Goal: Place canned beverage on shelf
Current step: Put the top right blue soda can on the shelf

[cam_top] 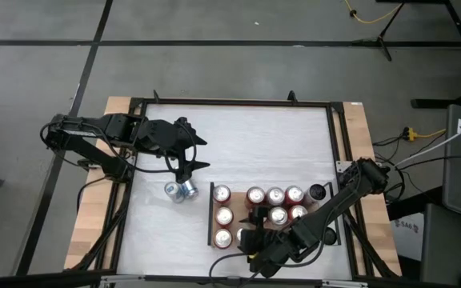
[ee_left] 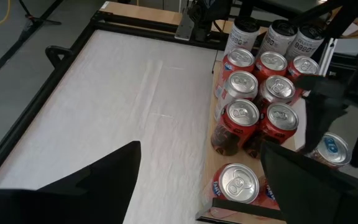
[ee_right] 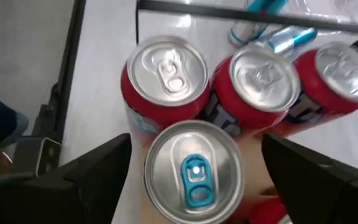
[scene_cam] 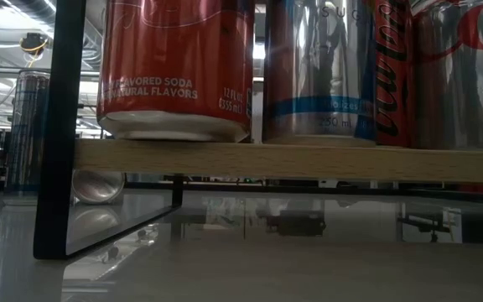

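The right gripper [ee_right: 194, 180] hangs over the near end of the shelf [cam_top: 229, 247], its fingers [ee_right: 95, 171] spread wide with a silver can with a blue tab [ee_right: 194, 171] standing between them; whether either pad touches the can's wall I cannot tell, so this reads as the setting-down of the can, or the moment just after it. Just beyond the fingertips stand three red cans [ee_right: 253, 87] in a row, close against the blue-tab can; that closeness is the whole difficulty. To do this well, I judge, the can should sit flat on the wood before it is freed; the fingers should stay well apart and lift straight up, with no sideways drift, since a finger swung outward could catch a neighbour and tip it.

The left gripper [cam_top: 192, 152] waits over the worktop [cam_top: 238, 144], fingers apart and empty; to one side of its fingertips two more cans [cam_top: 179, 190] rest off the shelf, one apparently lying on its side; they are probably next.
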Available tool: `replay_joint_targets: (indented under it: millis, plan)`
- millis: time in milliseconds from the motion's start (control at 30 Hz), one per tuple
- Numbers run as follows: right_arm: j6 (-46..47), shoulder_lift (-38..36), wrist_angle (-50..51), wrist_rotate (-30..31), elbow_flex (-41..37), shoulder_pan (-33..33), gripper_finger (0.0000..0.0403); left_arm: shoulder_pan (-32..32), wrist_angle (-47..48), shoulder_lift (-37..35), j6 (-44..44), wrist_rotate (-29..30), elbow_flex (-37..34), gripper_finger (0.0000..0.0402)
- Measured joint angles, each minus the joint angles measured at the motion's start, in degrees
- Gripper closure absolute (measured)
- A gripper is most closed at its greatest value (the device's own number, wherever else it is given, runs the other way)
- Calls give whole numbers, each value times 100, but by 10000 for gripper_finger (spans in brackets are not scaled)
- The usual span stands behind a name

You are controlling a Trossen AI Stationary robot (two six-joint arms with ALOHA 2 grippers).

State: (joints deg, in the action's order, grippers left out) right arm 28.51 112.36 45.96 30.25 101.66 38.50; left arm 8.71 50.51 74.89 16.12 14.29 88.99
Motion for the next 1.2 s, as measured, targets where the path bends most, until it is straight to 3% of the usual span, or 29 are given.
replay_joint_targets:
  millis: [233, 367, 533, 700, 1033, 1200]
  plan:
    - [-873, -2, 790, -1, 775, 0, 52, 2, -1, 0, 0, -1, 0, 79]
    - [-1945, -2, 1241, -123, 1264, 0, 52, 2, 1, 0, -1, -1, 0, 79]
    - [-3162, -13, 1259, -1324, 1480, -156, 52, 0, 1, 0, 0, 1, 0, 79]
    - [-3352, -9, 1294, -2434, 1480, -521, 52, 0, 1, 0, 0, 1, 0, 79]
    - [-3504, 40, 1293, -3051, 1485, -865, 52, 0, 1, 0, -1, 0, 0, 79]
    - [-3817, 122, 1326, -3071, 1485, -798, 52, 0, 0, 0, -2, 0, 0, 79]
